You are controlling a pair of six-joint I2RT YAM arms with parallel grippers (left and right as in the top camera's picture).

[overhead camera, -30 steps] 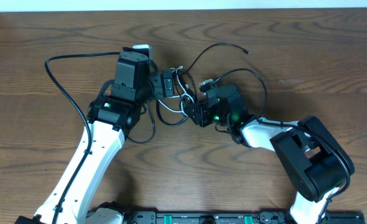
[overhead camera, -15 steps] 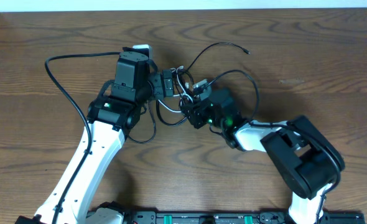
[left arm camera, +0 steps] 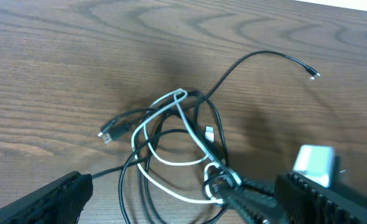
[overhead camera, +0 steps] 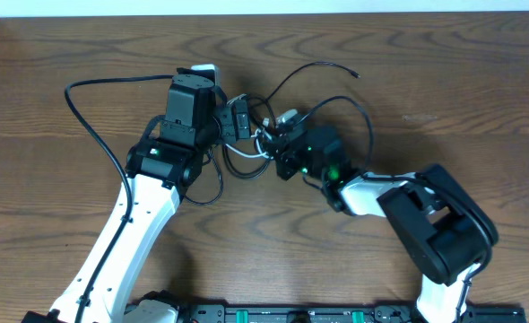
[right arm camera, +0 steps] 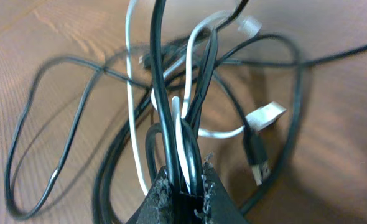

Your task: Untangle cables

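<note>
The cables [overhead camera: 254,144] lie in a tangle on the wooden table between my two arms, thin black cords and one white one [left arm camera: 171,158]. One black end [overhead camera: 354,74] trails off to the far right. My right gripper [overhead camera: 273,151] reaches in from the right and is shut on a bunch of black and white strands [right arm camera: 182,143], which run up from between its fingertips [right arm camera: 183,180]. In the left wrist view its fingers [left arm camera: 246,193] pinch a loop of the tangle. My left gripper [overhead camera: 245,124] hangs wide open over the tangle's left side, holding nothing.
The left arm's thick black cable [overhead camera: 85,117] loops out over the table's left part. A USB plug [left arm camera: 107,132] sticks out at the tangle's left. A black rail [overhead camera: 291,314] runs along the near edge. The table's far edge [overhead camera: 381,13] is at the top.
My right gripper pushed left into the tangle and closed on several strands, then drew them slightly up and to the right. The left arm has stayed still and open.
</note>
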